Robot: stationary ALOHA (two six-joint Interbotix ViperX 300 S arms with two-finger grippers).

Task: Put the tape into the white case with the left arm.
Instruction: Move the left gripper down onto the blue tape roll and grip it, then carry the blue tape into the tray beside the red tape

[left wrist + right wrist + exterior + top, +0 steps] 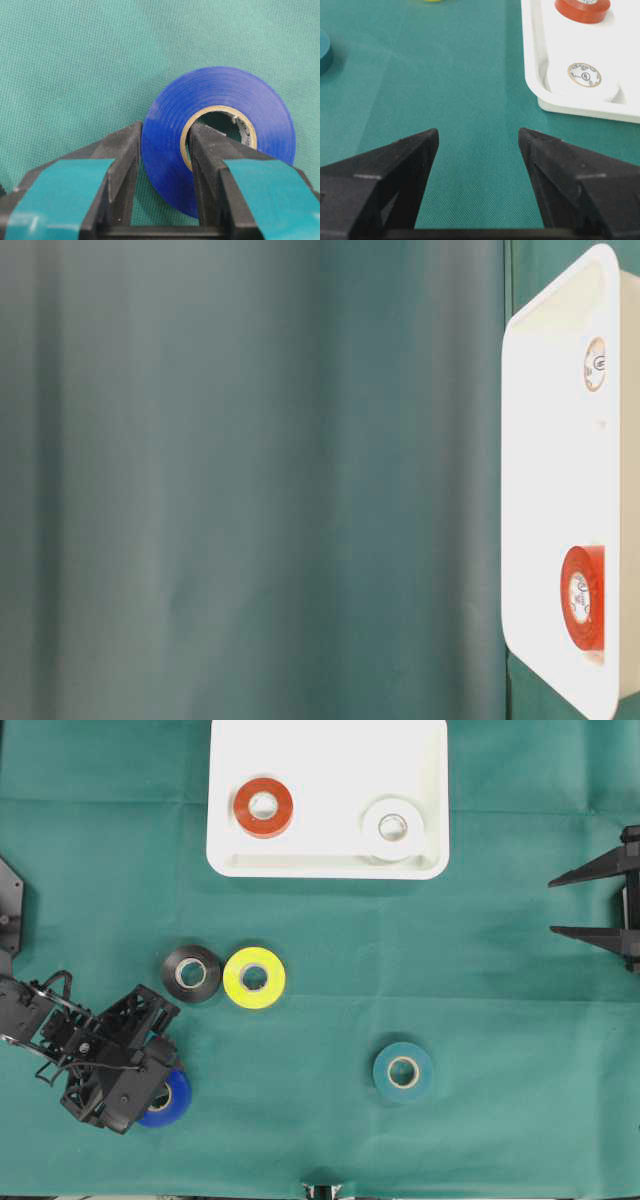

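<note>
My left gripper (162, 150) is clamped on the blue tape roll (220, 135) — one finger pressed to the outer face, the other seated inside the cardboard core. The roll lies flat on the green cloth (330, 1120) at the lower left of the overhead view, partly hidden under my wrist. Nearby, a black roll (191, 973) and a yellow roll (254, 978) touch side by side; a teal roll (403, 1071) lies well apart. The white case (330, 860) sits at the far edge, holding a red roll (264, 807) and a white roll (393, 828). My right gripper (478, 145) hovers at the right edge — jaws spread wide, holding nothing.
</note>
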